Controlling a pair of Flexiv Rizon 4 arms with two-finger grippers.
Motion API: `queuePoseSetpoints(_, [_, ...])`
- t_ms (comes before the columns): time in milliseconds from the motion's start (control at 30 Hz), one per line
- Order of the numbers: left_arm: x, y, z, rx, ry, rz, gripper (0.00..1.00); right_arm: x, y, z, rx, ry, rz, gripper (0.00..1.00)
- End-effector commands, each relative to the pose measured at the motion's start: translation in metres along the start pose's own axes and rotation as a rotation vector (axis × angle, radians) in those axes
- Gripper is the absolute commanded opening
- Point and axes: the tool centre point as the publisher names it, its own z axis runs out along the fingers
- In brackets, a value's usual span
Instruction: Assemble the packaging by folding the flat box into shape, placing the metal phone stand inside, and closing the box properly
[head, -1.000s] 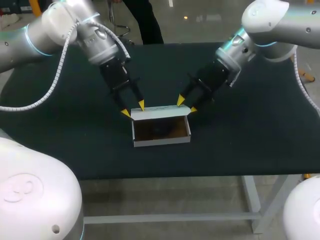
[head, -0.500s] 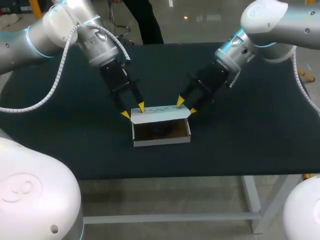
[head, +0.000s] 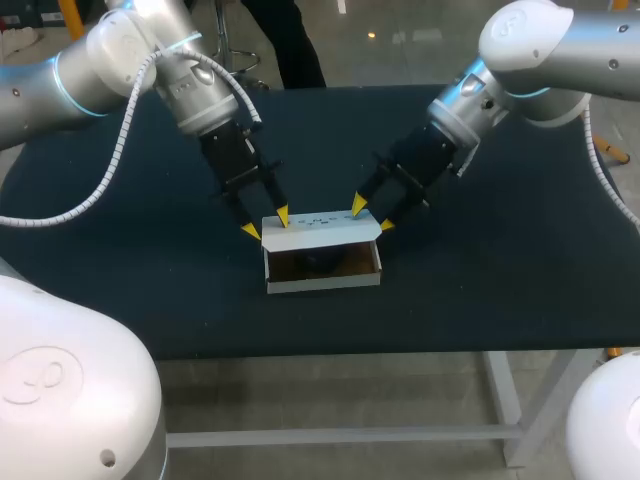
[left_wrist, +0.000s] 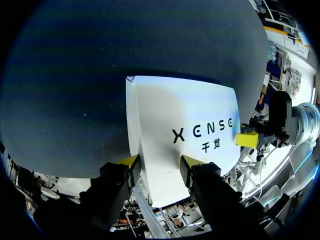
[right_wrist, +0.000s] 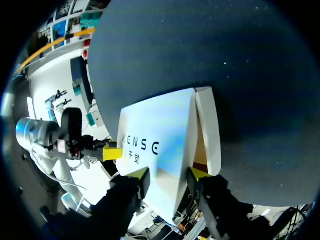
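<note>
The left gripper (head: 266, 222) has its fingers spread, straddling the left end of the tilted lid (head: 320, 228). The right gripper (head: 372, 214), also spread, straddles the lid's right end. The white box (head: 322, 281) sits mid-table (head: 150, 280), between both arms.

The box lid (left_wrist: 165, 110) carries dark printed lettering.

Dark table (head: 120, 290) — one white box (head: 322, 283) near its middle, lid half up.
</note>
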Motion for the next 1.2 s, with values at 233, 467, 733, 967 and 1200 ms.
queuePoseSetpoints(233, [-0.003, -0.001, 0.005, 0.01, -0.001, 0.01, 0.57, -0.001, -0.002, 0.004, -0.005, -0.006, -0.008, 0.54])
queuePoseSetpoints(467, [-0.004, -0.001, 0.008, 0.022, 0.0, 0.025, 0.57, -0.002, -0.002, 0.006, -0.01, -0.013, -0.017, 0.56])
queuePoseSetpoints(733, [-0.007, -0.002, 0.011, 0.028, 0.0, 0.034, 0.57, -0.004, -0.001, 0.009, -0.011, -0.021, -0.021, 0.6])
queuePoseSetpoints(967, [-0.008, -0.003, 0.012, 0.028, 0.001, 0.039, 0.58, -0.005, 0.0, 0.011, -0.012, -0.025, -0.023, 0.61])
queuePoseSetpoints(1200, [-0.01, -0.005, 0.015, 0.026, 0.002, 0.044, 0.57, -0.007, 0.002, 0.013, -0.011, -0.025, -0.02, 0.6])
